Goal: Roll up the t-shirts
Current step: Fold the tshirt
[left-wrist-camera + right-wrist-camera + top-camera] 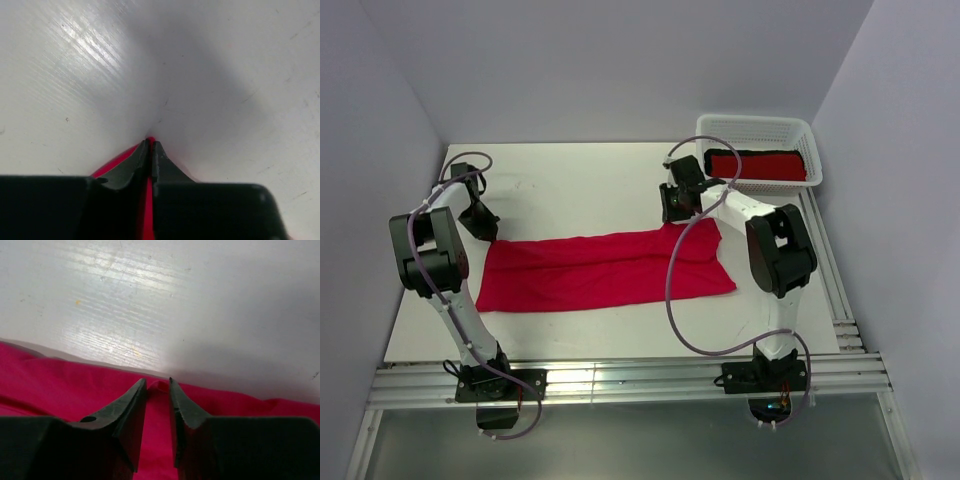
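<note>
**A:** Between the tips of the left pincer [150, 142] only a thin sliver of the crimson t-shirt [600, 272] is pinched. The jaws are pressed together on it, right at the corner of the cloth.

**B:** So little cloth can slip out, I think, as soon as the arm lifts or pulls.

**A:** Yes, this is my first worry. The rest of the shirt lies flat on the desk [580, 180] as a long band, reaching from this pincer across to the right pincer [157, 382].

**B:** And that one?

**A:** Its jaws stand a little apart, with a small ridge of the shirt's far edge between the tips. Whether they bite the cloth or only frame it, I cannot tell.

**B:** If one side holds and the other does not, the edge would come up crooked and the roll would start slanted.

**A:** Exactly. The band also seems folded in layers. A pincer could catch only the upper layer, and then the fold would open below it.

**B:** Is anything close to the right pincer that it may hit?

**A:** Beyond it and to its right stands the basket [750, 120] with the rolled bundles [760, 165], one red and one black. A wide swing to that side could push it.
</note>
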{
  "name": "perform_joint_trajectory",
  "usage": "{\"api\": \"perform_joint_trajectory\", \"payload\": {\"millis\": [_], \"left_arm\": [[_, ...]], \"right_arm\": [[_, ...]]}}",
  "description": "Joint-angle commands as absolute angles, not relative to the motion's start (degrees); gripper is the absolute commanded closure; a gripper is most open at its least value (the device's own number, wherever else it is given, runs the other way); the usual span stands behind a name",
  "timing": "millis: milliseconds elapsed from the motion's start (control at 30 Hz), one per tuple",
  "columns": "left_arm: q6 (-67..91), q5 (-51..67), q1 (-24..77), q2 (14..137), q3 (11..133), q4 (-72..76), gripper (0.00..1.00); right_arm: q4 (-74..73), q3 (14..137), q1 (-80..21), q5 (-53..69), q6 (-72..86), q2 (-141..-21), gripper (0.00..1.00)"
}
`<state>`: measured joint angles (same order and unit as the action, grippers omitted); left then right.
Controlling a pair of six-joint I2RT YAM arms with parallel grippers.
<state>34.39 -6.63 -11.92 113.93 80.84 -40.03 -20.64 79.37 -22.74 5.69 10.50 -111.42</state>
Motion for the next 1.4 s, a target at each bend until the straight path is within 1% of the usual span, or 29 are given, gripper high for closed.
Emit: {"api": "perform_joint_trajectory", "payload": {"millis": [0, 33, 67, 100, 133, 167, 400, 633, 867, 1133, 1367], "left_arm": [[35.2, -9.3, -12.0, 115.7, 83.1, -40.4, 0.91], [35.3, -9.5, -12.0, 115.8, 83.4, -40.7, 0.94], [35.2, -9.6, -12.0, 115.9, 83.4, -40.8, 0.97], [35.3, -9.8, -12.0, 116.0, 83.5, -41.0, 0.99], [35.3, -10.1, -12.0, 116.3, 83.7, -41.3, 1.0], [35.3, -10.8, -12.0, 116.4, 83.8, -41.9, 1.0], [35.5, -12.9, -12.0, 115.7, 82.4, -43.3, 1.0], [35.8, -12.3, -12.0, 114.5, 80.2, -43.2, 1.0], [35.6, -12.0, -12.0, 113.8, 79.7, -43.3, 1.0], [35.2, -11.9, -12.0, 112.3, 78.8, -42.7, 1.0], [35.2, -11.5, -12.0, 111.5, 78.1, -42.6, 1.0]], "right_arm": [[-19.9, 82.9, -23.1, 5.9, 10.5, -112.3, 0.69], [-20.0, 83.1, -23.0, 6.1, 10.5, -112.4, 0.72], [-20.0, 83.2, -23.0, 6.0, 10.7, -112.4, 0.82], [-19.6, 83.1, -23.0, 6.1, 10.9, -112.2, 0.86], [-19.5, 83.1, -23.0, 6.2, 10.9, -112.1, 0.9], [-19.6, 83.1, -23.0, 6.2, 10.9, -111.5, 1.0], [-21.0, 79.6, -23.0, 7.5, 12.2, -105.6, 1.0], [-21.4, 68.3, -24.2, 10.3, 17.1, -95.4, 1.0], [-22.1, 59.6, -29.7, 11.2, 22.6, -88.5, 1.0], [-25.1, 54.6, -37.8, 6.2, 29.6, -85.3, 1.0], [-27.5, 49.1, -39.7, 6.3, 34.4, -80.1, 0.99]]}}
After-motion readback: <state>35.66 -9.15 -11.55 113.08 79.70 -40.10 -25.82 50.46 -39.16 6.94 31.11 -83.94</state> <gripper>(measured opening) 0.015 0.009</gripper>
